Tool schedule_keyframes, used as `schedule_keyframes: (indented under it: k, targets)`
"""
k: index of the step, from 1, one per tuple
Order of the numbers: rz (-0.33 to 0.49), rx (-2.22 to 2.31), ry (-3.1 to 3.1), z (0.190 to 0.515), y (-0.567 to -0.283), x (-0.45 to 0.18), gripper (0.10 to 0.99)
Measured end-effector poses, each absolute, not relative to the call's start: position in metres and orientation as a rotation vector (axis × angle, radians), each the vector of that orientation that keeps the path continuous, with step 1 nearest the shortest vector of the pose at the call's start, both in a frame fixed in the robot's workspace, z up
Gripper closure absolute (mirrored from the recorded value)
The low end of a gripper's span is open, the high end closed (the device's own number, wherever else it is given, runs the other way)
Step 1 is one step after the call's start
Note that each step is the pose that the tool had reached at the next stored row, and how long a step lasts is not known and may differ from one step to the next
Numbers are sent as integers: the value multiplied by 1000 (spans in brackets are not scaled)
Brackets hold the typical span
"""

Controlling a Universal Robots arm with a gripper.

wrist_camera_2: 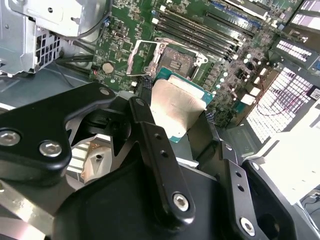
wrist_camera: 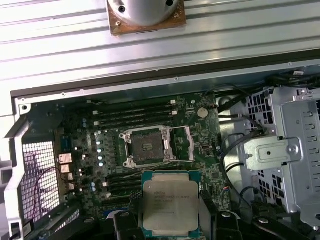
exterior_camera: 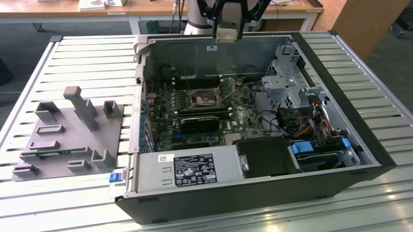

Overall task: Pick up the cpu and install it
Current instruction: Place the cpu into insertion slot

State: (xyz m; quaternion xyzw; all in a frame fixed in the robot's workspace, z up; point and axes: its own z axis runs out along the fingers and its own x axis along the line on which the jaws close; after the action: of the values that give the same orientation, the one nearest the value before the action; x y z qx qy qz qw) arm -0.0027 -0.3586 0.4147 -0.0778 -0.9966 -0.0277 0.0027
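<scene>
The cpu [wrist_camera: 170, 202], a flat square chip with a silvery top plate and a thin teal rim, is held between the black fingers [wrist_camera: 125, 225] of my gripper [wrist_camera: 170, 200], which is shut on it. In the second wrist view the cpu [wrist_camera_2: 177, 107] hangs above the motherboard, short of the open socket [wrist_camera_2: 172, 57]. The socket [wrist_camera: 155, 146] has its metal frame raised and is bare inside. In the exterior view my gripper [exterior_camera: 227, 29] holds the cpu [exterior_camera: 227, 35] high over the far wall of the open computer case [exterior_camera: 361, 145], well above the socket [exterior_camera: 205, 99].
A grey fixture block [exterior_camera: 71, 135] with slots and posts stands on the slatted table [exterior_camera: 77, 63] at the exterior view's left. Inside the case are a long black card [exterior_camera: 203, 123], a power supply [exterior_camera: 187, 169], a metal drive cage [exterior_camera: 290, 77] and bundled cables [exterior_camera: 316, 121].
</scene>
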Motion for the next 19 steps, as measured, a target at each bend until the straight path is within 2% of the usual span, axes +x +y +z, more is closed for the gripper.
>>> schedule_keyframes:
  k: [19]
  targets:
    - [-87, -287, -3122, 415, -359, -4, 549]
